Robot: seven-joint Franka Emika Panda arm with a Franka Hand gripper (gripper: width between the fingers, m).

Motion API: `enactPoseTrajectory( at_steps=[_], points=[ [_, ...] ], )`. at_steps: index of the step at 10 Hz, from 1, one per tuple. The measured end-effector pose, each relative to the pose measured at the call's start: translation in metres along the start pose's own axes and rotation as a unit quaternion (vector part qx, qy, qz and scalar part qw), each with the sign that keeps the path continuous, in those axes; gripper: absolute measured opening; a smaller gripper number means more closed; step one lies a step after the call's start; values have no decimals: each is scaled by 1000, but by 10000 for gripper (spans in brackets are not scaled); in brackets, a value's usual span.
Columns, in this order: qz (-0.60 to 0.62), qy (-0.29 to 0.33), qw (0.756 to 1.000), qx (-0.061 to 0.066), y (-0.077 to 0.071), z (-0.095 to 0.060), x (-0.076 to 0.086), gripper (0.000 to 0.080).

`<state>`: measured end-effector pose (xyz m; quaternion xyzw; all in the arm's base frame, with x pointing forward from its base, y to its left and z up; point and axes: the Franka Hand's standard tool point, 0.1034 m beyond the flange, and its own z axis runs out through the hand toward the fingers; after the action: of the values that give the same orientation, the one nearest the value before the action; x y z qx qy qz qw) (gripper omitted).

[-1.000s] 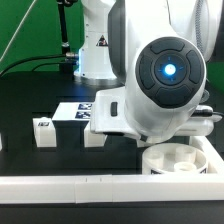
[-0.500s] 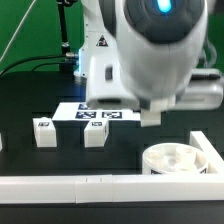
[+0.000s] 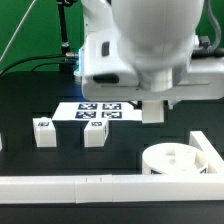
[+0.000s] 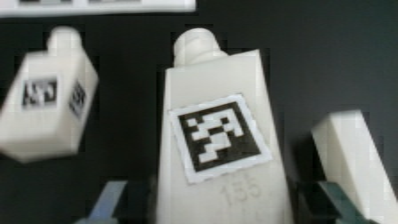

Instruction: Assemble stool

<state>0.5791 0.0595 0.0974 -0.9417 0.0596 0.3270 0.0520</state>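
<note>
My gripper [image 4: 224,200] is shut on a white block leg [image 4: 217,120] with a black-and-white tag on its face; the fingers [image 4: 111,200] flank its lower end. In the exterior view that held leg [image 3: 152,112] hangs just under the arm, above the black table. Two other legs [image 3: 42,131] [image 3: 95,133] stand on the table toward the exterior view's left. One leg [image 4: 50,95] shows beside the held one in the wrist view, and another white block [image 4: 347,145] is on its other side. The round ring-shaped seat [image 3: 180,160] rests at the exterior view's lower right.
The marker board [image 3: 98,112] lies flat behind the two standing legs. A long white border wall [image 3: 90,185] runs along the front edge and turns up beside the seat [image 3: 210,148]. The arm's bulk fills the upper middle of the exterior view.
The arm has risen and swung back from the camera. The leg in its grip has moved slightly up and toward the exterior view's right. The legs on the table and the seat stayed put.
</note>
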Motion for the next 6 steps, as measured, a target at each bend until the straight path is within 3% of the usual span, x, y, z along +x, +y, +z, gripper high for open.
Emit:
enactPoseTrajectory(
  at_steps=[1,3,5,6],
  points=[
    [0,27,1000,1,-15,-27,-16,325],
    [-19,114,993,5,-39,-72,-12,325],
    [-28,191,981,8,-35,-62,-9,325],
    [-29,229,973,12,-37,-67,-6,325]
  ],
)
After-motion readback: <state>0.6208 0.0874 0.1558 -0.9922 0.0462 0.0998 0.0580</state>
